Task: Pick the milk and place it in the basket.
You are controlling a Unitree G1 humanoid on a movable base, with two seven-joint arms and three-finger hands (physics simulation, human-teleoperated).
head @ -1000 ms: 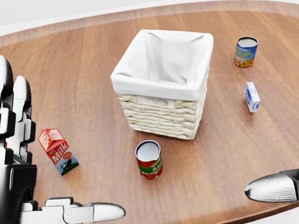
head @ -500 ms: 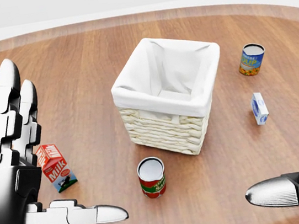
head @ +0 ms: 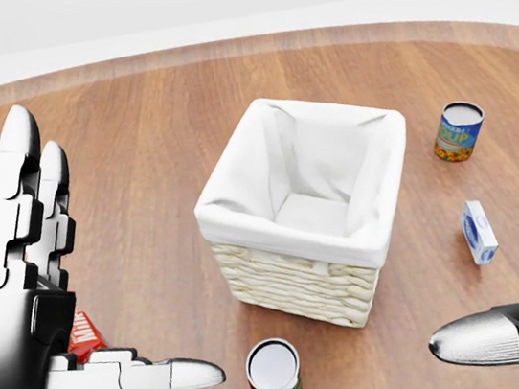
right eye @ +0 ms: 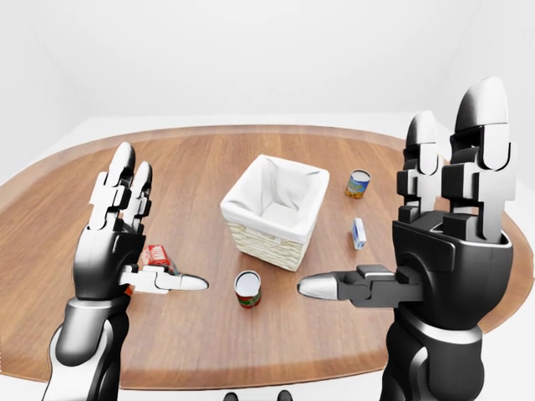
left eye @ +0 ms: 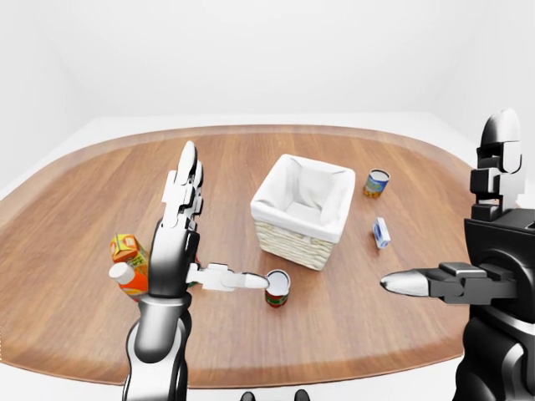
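The milk carton (right eye: 156, 256), red and white, stands on the wooden table (head: 135, 135) at the left of the right-eye view. My left hand's palm hides most of it in the head view, where only a red corner of the milk carton (head: 84, 335) peeks out. My left hand (head: 104, 255) is open, fingers up and thumb pointing right, held above the carton without touching it. The wicker basket (head: 292, 287) with a white liner stands at the table's centre and looks empty. My right hand (right eye: 393, 196) is open at the right and holds nothing.
A red can (head: 273, 376) stands just below the basket. A blue can (head: 458, 131) and a small blue-white box (head: 478, 231) are to its right. An orange carton (left eye: 125, 248) and an orange bottle (left eye: 125, 280) stand left of my left hand.
The camera has moved closer: basket, cans and box slid down and grew in the head view. The milk slipped behind my left palm. Both hands keep their open pose.
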